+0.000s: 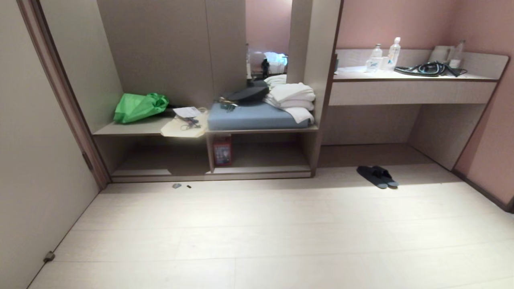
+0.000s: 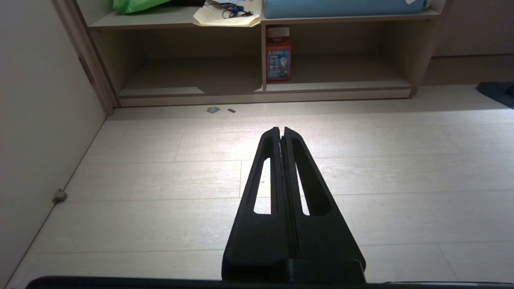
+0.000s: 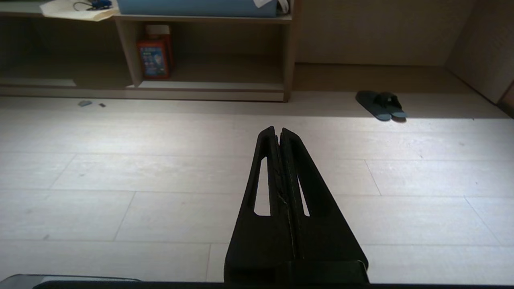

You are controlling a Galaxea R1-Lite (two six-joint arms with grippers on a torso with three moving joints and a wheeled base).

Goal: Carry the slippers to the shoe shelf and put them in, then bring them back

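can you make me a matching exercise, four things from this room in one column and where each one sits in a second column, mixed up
Things:
1. slippers
2. green bag
3. towels
4. bottles

Places:
A. on the blue cushion, against the upright panel
B. on the counter at the right
C. on the floor in front of the space under the counter
D. on the left end of the bench top

Pairs: 1-C, 2-D, 3-A, 4-B
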